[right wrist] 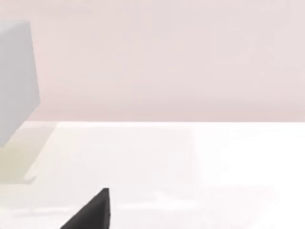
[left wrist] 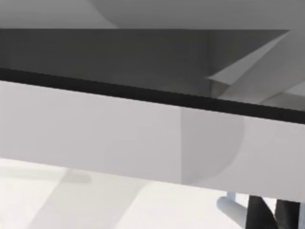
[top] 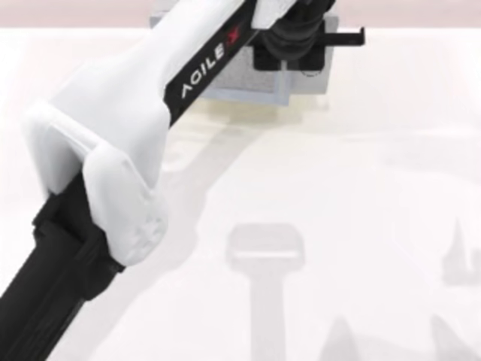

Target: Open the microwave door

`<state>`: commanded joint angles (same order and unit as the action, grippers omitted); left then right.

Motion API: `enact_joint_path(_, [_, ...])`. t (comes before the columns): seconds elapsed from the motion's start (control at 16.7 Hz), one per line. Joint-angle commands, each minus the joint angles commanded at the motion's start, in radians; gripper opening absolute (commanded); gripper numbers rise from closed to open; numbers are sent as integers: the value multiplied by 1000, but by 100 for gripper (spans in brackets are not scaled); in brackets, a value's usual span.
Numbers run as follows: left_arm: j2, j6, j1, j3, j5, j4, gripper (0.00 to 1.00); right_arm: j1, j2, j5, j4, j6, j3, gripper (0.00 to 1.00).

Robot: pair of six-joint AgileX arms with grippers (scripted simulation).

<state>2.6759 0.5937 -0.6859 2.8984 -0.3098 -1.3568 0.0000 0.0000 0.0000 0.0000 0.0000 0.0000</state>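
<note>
Table (top: 353, 226) nearest the top camera, pale, only shadows on it. Over it my left arm runs from the near left corner diagonally up to the far middle. Left gripper (top: 301, 56) sits at the far edge, right over the microwave (top: 248, 86), touching or nearly so. Dark fingers (top: 421, 335) peek in at the corner of the left wrist view, but how far open they are, and whether they hold anything, I cannot tell.

Left wrist view, close up: a flat light-grey panel with a dark strip along its edge, likely the microwave door (left wrist: 119, 133), with dim cavity behind; looks partly swung out, not certain. Handle strip partly visible beside the fingers, lower right.

Handling, my judgement: door is a rigid hinged panel, light, smooth, a bit slippery; it will swing on an arc, not pull straight. Best hold is the thin vertical handle strip at the free edge, away from the hinge; the mesh window gives no grip.

Right arm parked off the top view; its wrist view shows only table, a corner of the microwave, far wall.
</note>
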Motion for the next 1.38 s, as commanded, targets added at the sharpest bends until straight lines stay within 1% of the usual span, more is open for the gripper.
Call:
enact_joint_path(1.14, [0, 0, 0, 0, 0, 0, 0, 0, 0, 0, 0, 0, 0, 100])
enact_joint_path(1.2, [10, 3, -10, -1, 4, 1, 0, 0, 0, 0, 0, 0, 0, 100])
enact_joint_path(1.38, [-20, -7, -8, -40, 6, 29, 0, 0, 0, 0, 0, 0, 0, 100])
